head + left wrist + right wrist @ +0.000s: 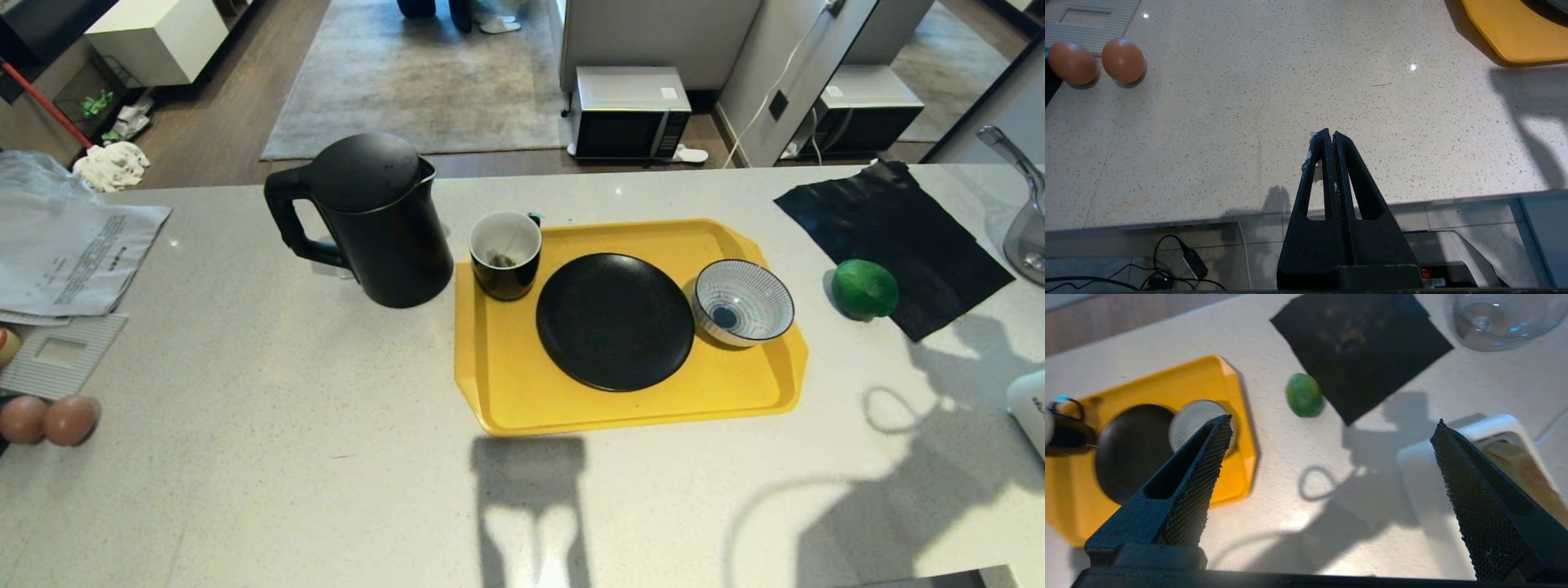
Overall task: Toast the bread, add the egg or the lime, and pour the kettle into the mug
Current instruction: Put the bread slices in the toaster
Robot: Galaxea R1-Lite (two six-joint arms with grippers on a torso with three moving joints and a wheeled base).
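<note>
- Your right gripper [1331, 424] is spread wide, empty, hanging above the counter [286, 457]; it's out of the head view, only its shadow shows at 4 o'clock.
- Your left gripper [1330, 134] is clenched, nothing in it, parked over the counter's near edge.
- Lime [864, 289] sits on the counter at 3 o'clock of the tray [506, 392], touching the edge of the black mat [890, 229]. In the right wrist view the lime [1304, 395] lies between the tray [1069, 514] and the mat [1359, 343].
- Kettle [371, 219] stands upright at 9 o'clock of the tray, handle pointing to 9 o'clock.
- Mug [505, 254] is in the tray's 10 o'clock corner, teabag inside, just beside the kettle.
- Black plate [615, 320] is mid-tray; striped bowl [742, 301] at its 3 o'clock, still on the tray.
- Two brown eggs [47, 419] lie side by side, touching, at the counter's 8 o'clock edge.
- White appliance [1030, 408] pokes in at 4 o'clock.
- You can see bread in the white appliance.
</note>
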